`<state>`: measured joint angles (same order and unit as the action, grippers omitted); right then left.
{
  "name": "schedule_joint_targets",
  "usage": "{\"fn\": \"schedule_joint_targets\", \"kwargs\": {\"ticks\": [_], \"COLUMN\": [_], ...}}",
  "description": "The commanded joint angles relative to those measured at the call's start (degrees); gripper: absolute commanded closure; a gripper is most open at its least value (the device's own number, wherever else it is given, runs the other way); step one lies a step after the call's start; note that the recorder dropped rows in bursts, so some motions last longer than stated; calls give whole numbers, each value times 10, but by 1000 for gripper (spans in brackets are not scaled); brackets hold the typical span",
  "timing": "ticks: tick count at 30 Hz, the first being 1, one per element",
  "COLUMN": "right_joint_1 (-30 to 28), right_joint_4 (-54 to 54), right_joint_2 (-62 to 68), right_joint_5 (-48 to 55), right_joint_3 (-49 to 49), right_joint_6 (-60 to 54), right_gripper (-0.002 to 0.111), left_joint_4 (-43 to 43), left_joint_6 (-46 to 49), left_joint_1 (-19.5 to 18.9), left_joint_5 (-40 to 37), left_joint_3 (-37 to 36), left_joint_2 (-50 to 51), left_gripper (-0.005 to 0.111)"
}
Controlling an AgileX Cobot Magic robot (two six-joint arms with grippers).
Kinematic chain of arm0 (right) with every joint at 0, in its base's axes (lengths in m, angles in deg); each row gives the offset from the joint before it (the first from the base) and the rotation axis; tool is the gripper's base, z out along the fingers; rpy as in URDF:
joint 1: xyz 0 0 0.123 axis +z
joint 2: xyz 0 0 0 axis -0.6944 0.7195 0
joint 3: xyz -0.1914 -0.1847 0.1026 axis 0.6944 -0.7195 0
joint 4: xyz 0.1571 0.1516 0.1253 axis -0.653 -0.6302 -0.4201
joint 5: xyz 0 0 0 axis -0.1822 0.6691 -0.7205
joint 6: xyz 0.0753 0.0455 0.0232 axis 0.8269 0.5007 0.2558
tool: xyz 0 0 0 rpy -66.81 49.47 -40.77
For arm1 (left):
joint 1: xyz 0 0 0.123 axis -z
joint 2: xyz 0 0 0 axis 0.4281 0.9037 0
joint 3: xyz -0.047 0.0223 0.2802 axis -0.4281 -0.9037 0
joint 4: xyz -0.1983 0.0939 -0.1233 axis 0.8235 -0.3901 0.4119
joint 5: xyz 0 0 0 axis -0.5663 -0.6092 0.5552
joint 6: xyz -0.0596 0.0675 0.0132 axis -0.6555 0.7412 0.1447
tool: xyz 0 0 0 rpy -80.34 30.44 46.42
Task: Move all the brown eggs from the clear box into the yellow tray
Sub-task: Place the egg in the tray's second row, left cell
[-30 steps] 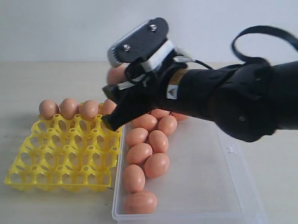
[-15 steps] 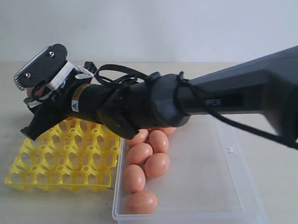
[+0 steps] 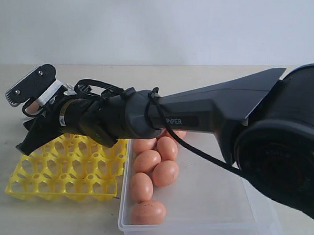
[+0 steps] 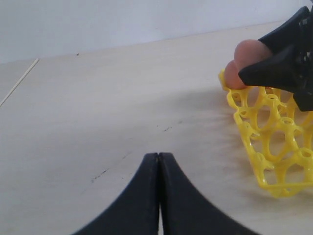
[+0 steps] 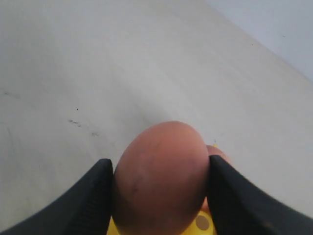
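Right arm [image 3: 199, 117] reaches across, hand [image 5: 160, 193] gripping egg [image 5: 159, 161] over yellow tray [image 3: 64, 176] edge.

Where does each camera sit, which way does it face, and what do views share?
Exterior: off the arms, facing tray and box with a wall behind; right arm reaches across to the tray.
Left wrist: low over the table, facing the tray's edge; shut left fingers show.
Right wrist: above the held egg, looking down at table; right fingers clamp it.
Shared: both wrist views show that egg and tray.
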<state>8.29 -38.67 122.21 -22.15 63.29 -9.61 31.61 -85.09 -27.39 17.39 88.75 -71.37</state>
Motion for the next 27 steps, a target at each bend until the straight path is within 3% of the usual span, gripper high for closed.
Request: {"fn": "schedule_joint_targets", "kwargs": {"ticks": [1,22,25,27], "right_joint_1": [-1,-1,-1,-1], "right_joint_4": [-4,-4,-4,-4], "right_joint_2": [6,38,38,38], "right_joint_5": [-11,13,23,23], "right_joint_3": [6,46,46,46], "right_joint_6": [2,43,43,43], "right_gripper": [108,95,82,67], "left_joint_4": [1,1,1,1], "left_joint_6": [-3,-3,-3,-3], "left_joint_1": [3,3,3,3], "left_joint_5": [5,5,5,5], "left_joint_3": [2,2,2,2], "left_joint_2": [-3,-3,-3,-3], "left_gripper": [107,107,107,107]}}
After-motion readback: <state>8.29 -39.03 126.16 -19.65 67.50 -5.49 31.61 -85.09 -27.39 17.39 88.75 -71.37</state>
